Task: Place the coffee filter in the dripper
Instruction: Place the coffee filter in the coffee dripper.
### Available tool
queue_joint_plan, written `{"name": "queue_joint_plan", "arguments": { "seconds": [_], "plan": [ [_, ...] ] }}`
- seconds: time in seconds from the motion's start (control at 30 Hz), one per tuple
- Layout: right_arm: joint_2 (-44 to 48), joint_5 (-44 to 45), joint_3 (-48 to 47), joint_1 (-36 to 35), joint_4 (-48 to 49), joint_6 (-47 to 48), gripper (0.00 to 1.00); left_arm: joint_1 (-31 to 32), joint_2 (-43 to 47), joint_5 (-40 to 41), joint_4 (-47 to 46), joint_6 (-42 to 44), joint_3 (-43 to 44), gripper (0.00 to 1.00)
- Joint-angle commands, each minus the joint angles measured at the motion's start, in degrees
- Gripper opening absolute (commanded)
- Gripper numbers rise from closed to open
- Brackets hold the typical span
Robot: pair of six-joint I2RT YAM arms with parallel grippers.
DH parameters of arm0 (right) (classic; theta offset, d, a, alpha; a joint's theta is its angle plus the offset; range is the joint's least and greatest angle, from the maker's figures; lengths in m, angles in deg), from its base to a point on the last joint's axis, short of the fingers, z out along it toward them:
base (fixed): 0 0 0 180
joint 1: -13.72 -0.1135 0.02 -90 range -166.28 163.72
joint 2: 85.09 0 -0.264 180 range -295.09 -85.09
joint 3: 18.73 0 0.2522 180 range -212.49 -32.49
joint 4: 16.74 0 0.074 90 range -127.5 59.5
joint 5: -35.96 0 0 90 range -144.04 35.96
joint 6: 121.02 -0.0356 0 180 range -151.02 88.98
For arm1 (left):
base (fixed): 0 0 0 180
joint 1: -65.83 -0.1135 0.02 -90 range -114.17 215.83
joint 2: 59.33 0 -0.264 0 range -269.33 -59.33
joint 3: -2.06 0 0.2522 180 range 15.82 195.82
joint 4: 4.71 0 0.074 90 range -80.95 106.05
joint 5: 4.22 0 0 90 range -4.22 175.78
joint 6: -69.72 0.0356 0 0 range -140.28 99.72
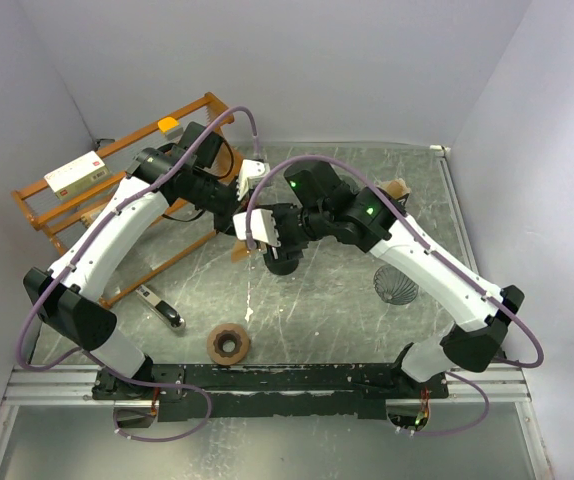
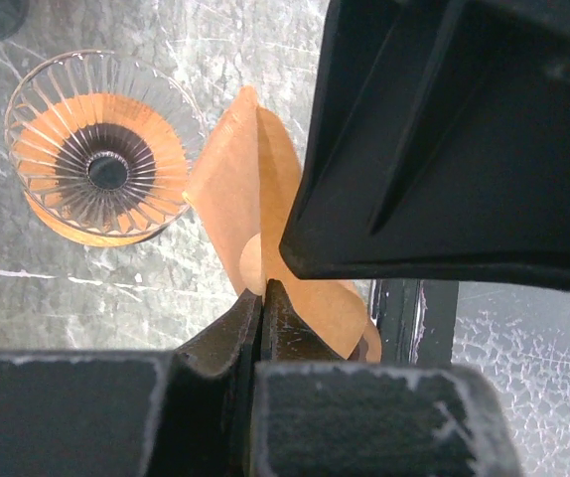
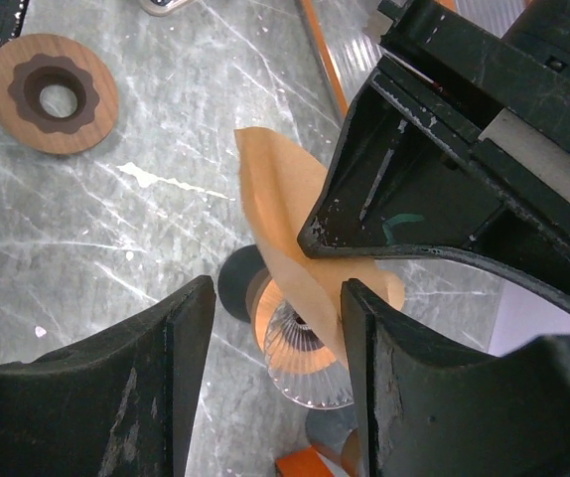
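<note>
While the left claw pinches the coffee filter, its long axis running straight outward, right claw part-open, empty.

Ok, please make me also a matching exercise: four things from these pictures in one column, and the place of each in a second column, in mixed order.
Things:
1. coffee filter
2. glass dripper
3. wooden ring
4. white box

Places:
A. lying on the wooden rack
B. lying flat on the table, near its front edge
C. pinched in the shut left gripper
D. standing upright on the table

Pairs: 1-C, 2-D, 3-B, 4-A
</note>
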Motion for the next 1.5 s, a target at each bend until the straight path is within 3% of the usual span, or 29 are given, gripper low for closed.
{"name": "queue_joint_plan", "arguments": {
  "seconds": [0.0,0.9,1.47],
  "plan": [
    [-0.89,-0.92,-2.44,-0.01,-3.43,1.25,0.54,0.62,-0.36,0.64,1.33,0.93,0.49,0.07],
    [-3.71,5.77,-4.56,-4.81,-5.27,4.24,0.50,3.16,-4.42,1.26,5.30,1.19,4.06,0.07],
    [-6.07,11.90,-4.84,-4.93,-9.87,4.84,0.38,3.44,-7.24,2.02,7.67,2.77,8.43,0.07]
  ]
}}
